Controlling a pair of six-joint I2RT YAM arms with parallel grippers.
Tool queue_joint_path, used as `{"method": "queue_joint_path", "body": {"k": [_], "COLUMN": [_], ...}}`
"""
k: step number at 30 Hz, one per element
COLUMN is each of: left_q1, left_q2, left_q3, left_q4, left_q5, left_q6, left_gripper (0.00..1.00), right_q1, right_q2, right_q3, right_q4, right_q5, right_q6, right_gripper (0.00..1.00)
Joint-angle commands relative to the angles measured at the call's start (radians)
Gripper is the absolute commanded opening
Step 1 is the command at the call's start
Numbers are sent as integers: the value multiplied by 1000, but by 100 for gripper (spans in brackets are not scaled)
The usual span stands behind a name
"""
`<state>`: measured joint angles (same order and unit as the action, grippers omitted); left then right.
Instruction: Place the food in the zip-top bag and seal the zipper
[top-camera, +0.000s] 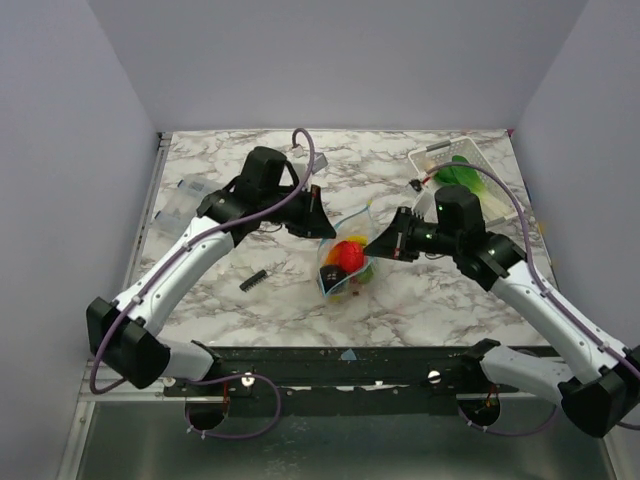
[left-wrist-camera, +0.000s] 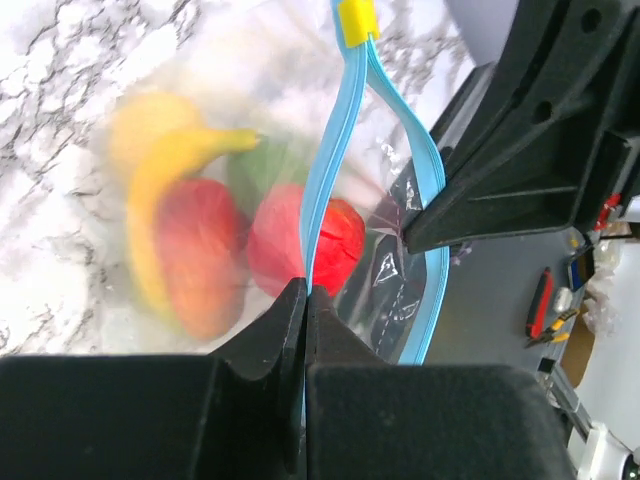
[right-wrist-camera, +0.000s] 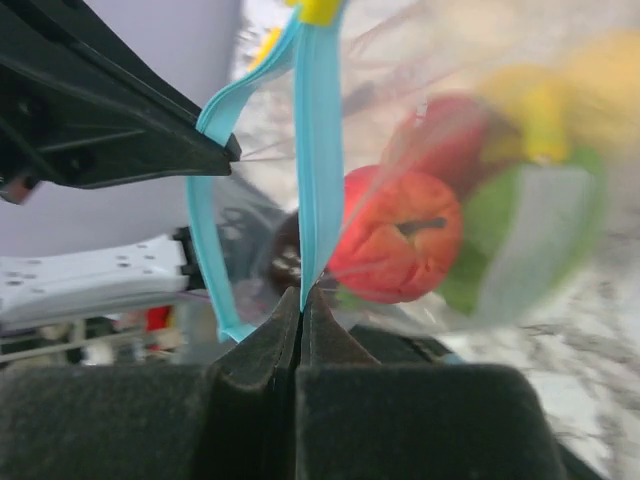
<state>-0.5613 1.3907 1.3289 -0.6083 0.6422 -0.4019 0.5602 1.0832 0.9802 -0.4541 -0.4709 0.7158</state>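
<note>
My L claw & R claw each clamp one zipper lip, bag hanging w/ food inside, prob. aligning lips for sealing.

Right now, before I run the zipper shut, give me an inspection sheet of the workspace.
Surface: marble table, no spill seen.
Job's things: zip-top bag holds the food; zipper lips parted, unsealed; green vegetable lies in the white basket.
Clutter: black bar; clear packet.
Grippers: left gripper shut on one zipper lip, right gripper shut on the other.
Cables: purple cables follow both arms, off the bag.
Surroundings: plain grey walls.
</note>
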Motion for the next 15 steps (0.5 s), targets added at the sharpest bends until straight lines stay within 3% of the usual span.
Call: {"method": "queue_joint_path", "body": {"k": [1, 4, 7, 15], "left_q1": [-18, -19, -14, -29], "left_q2": [-142, -115, 40, -82], "left_q3": [-54, -164, -49, 34], "left_q4": [84, 225, 46, 63], "left_q5": [27, 71, 73, 87], "left_q6": [-129, -204, -132, -160], "left_gripper": [0, 0, 0, 0], "right_q1": [12, 12, 14, 29], "right_q2": [-88, -106, -64, -51], "right_q3": [-41, -182, -223, 8], "right_q4": [93, 276, 335, 165], "right_q5": [-39, -52, -50, -23], "right_q6": [264, 365, 395, 304], "right_gripper": [0, 0, 0, 0]}}
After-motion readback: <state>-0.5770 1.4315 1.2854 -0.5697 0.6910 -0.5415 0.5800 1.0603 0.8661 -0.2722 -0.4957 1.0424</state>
